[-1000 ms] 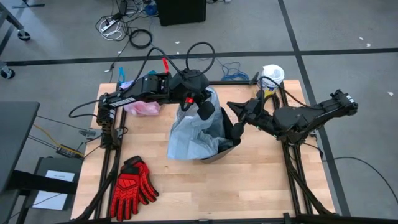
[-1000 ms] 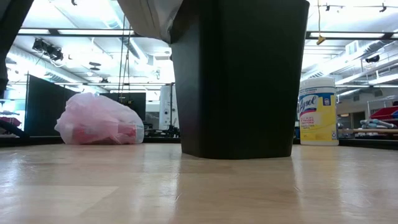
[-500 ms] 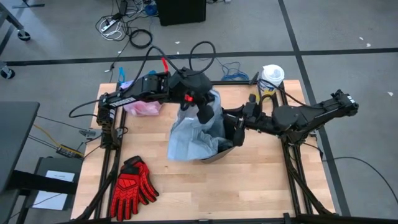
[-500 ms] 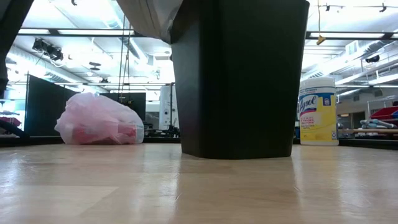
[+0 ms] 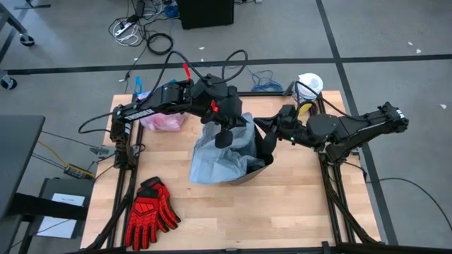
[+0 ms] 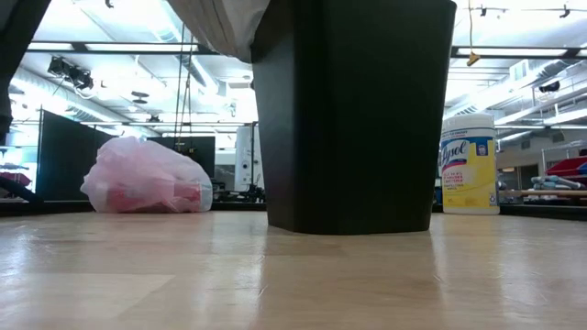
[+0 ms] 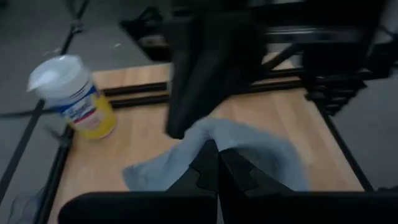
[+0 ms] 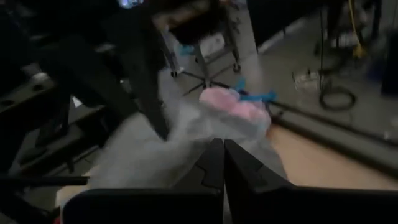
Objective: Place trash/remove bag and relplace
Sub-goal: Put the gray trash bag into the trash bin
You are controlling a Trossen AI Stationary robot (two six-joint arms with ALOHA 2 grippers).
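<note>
The grey-blue liner (image 5: 219,159) is draped over the black bin (image 6: 353,119) at the table's middle, and most of it hangs down the bin's left side. My left gripper (image 5: 222,135) is above the bin's mouth, shut on the liner (image 7: 249,146). My right gripper (image 5: 264,141) is at the bin's right rim, shut on the liner (image 8: 168,149). The tied pink bag (image 5: 162,121) lies on its side on the table near the far left corner, red litter showing through it (image 6: 147,179). My left gripper pinches a raised fold of the liner's upper part (image 7: 210,134) between its two fingers, coming from above and slanting down. The liner rises to a peak at the fingertips and falls away slack over the bin. My right gripper is shut on the liner at the bin's right rim (image 5: 260,144), reaching in roughly level from the table's right. Its fingers (image 8: 211,163) hide the place of contact, so I cannot tell whether it has an edge or a fold.
A yellow tub with a white lid (image 5: 308,88) stands at the far right corner (image 6: 470,165). Red gloves (image 5: 148,212) lie at the near left. Bare wood lies in front of the bin along the near edge (image 5: 282,212).
My left gripper has moved toward the near edge and a little right over the bin's mouth, carrying the liner's top with it. My right gripper has barely shifted. The bin and pink bag have stayed put.
</note>
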